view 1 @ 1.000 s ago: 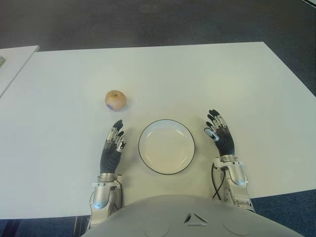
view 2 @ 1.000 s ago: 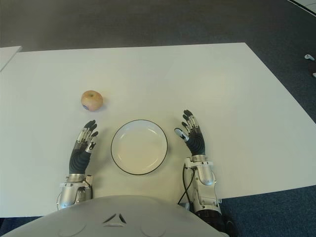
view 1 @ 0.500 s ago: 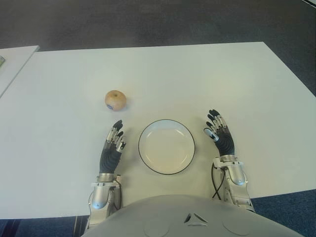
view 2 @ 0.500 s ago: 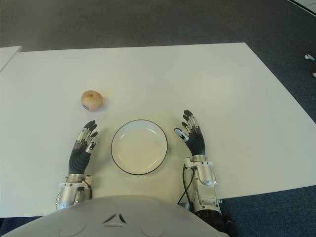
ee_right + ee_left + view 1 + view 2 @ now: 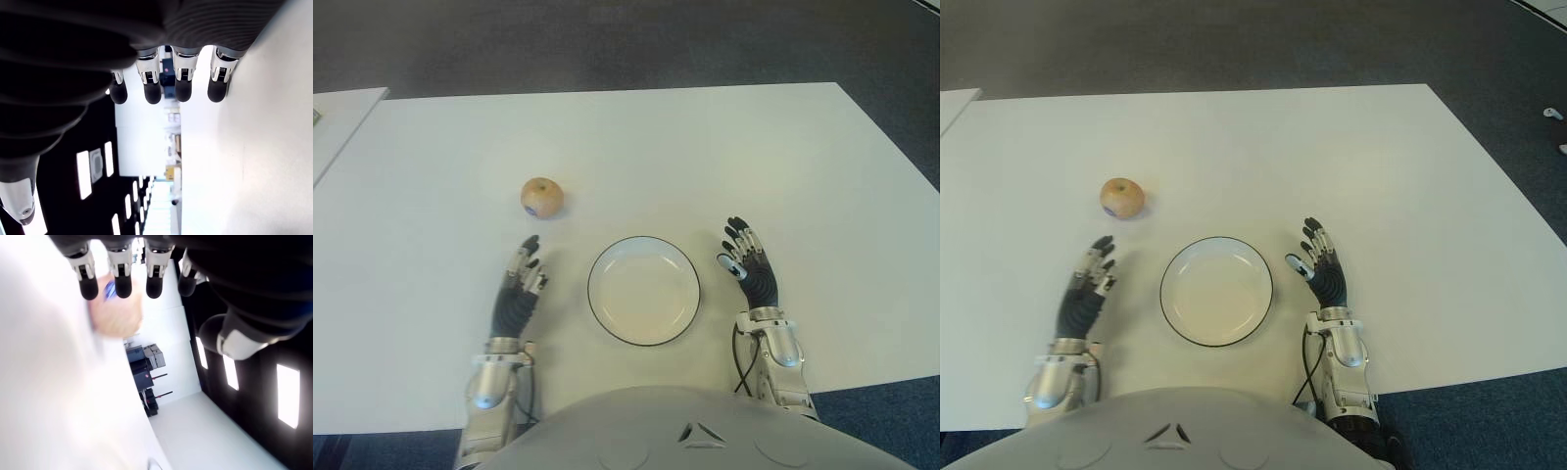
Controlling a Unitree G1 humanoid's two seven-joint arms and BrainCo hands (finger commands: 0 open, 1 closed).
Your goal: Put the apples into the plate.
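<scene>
Apple [image 5: 542,197] on white worktop [image 5: 705,157] — 10 o'clock of empty plate [image 5: 643,290] | left hand [image 5: 516,291] fingers spread, holding nothing, at apple's 6 o'clock, apart | right hand [image 5: 747,264] spread — plate's 3 o'clock

left hand [image 5: 161,264] is filling the top of the frame: four black, silver-jointed fingers [image 5: 88,281] are pointing straight out, spread, gripping nothing. the dark thumb with its pale rounded tip [image 5: 234,335] is sticking out apart from them. a round yellowish-pink apple with a small blue sticker [image 5: 117,313] is sitting just beyond the fingertips, blurred, partly overlapped by them; can't tell if anything is touching it. the white tabletop [image 5: 44,396] is taking up one whole side. behind: dark equipment stacked against a white wall [image 5: 146,369], and bright rectangular light panels in a dark ceiling [image 5: 288,396].
</scene>
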